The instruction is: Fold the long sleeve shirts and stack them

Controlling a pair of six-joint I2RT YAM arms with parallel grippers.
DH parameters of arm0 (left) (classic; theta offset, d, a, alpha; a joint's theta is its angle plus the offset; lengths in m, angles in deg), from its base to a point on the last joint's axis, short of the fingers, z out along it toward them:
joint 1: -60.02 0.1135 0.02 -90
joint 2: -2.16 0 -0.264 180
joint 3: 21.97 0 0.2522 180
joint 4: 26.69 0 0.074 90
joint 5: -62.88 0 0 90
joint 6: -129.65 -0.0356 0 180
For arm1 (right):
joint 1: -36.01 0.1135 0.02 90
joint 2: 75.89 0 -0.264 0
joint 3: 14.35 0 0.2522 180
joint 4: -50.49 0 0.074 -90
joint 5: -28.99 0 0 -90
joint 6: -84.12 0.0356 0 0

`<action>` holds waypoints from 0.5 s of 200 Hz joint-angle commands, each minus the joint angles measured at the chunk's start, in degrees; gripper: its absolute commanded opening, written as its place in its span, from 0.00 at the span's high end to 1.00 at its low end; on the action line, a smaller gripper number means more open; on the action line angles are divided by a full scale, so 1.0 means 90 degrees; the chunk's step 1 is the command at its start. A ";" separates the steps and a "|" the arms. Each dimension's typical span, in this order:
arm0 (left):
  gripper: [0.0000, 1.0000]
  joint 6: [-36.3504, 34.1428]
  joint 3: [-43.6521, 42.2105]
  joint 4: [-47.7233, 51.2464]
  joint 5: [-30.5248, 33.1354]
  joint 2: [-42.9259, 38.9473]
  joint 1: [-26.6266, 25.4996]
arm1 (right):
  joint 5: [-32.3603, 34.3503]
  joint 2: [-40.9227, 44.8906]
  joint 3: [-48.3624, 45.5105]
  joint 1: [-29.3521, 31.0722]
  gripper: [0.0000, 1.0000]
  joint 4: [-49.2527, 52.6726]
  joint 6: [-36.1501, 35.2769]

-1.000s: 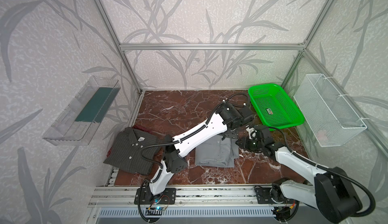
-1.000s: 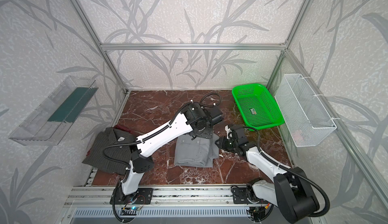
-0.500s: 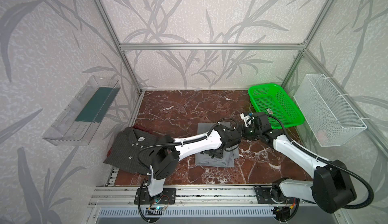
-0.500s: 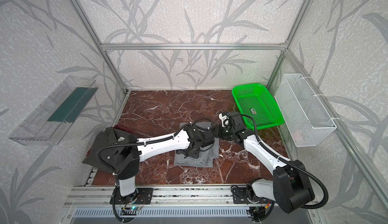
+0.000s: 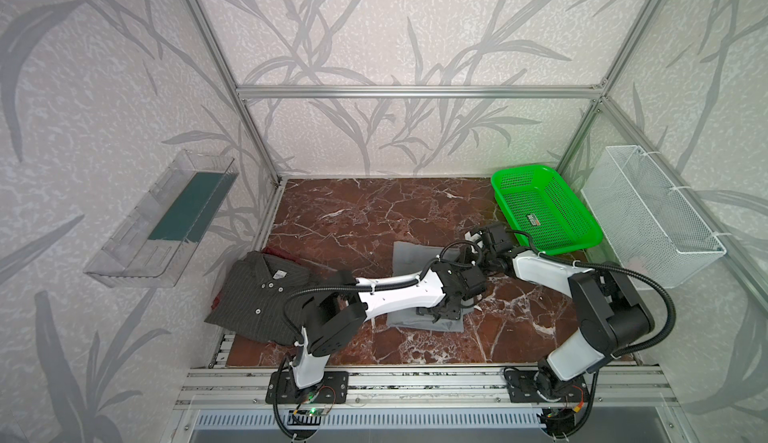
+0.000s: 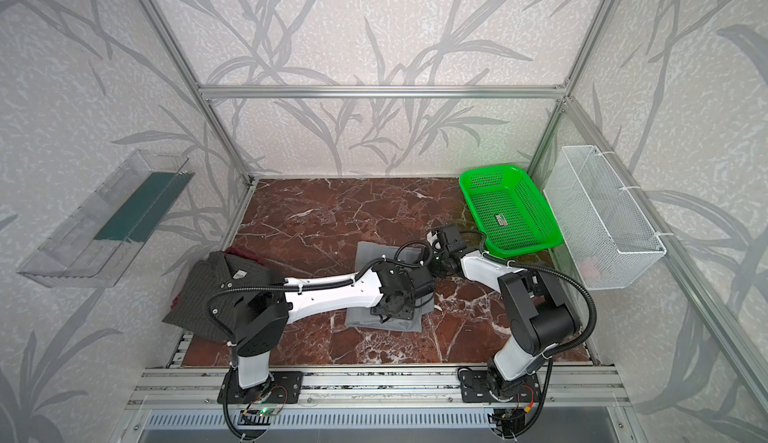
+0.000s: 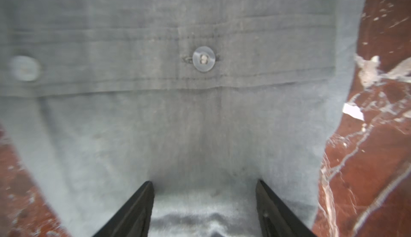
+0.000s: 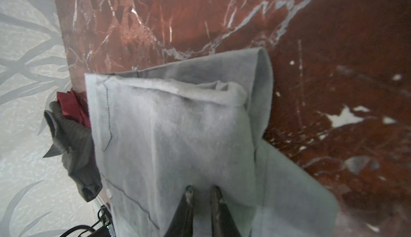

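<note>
My right end effector (image 8: 202, 190) is closed to a narrow gap, holding nothing, with its tips over the grey shirt (image 8: 178, 135). My left end effector (image 7: 204, 182) has its jaws spread, with the tips down on the same shirt below its buttoned placket. The grey shirt lies folded at mid-tabletop (image 5: 353, 220), under both arms. The pinstriped shirt (image 5: 257, 295) lies well apart at the front left, over a red cloth (image 5: 279, 252). A green basket (image 5: 544, 212) sits at the right rear.
</note>
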 commanded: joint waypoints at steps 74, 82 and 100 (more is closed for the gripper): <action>0.15 0.0271 0.0175 0.0372 -0.0051 0.0137 -0.0019 | 0.1030 0.1677 -0.0092 -0.0046 0.42 0.1032 -0.0830; 0.13 0.0270 0.0213 0.0423 -0.0011 0.0000 -0.0021 | 0.0977 0.1847 -0.0238 -0.0133 0.41 0.1067 -0.0882; 0.10 0.0220 0.0318 0.0516 -0.0020 -0.0252 -0.0018 | 0.0781 0.2058 -0.0502 -0.0243 0.40 0.1247 -0.1071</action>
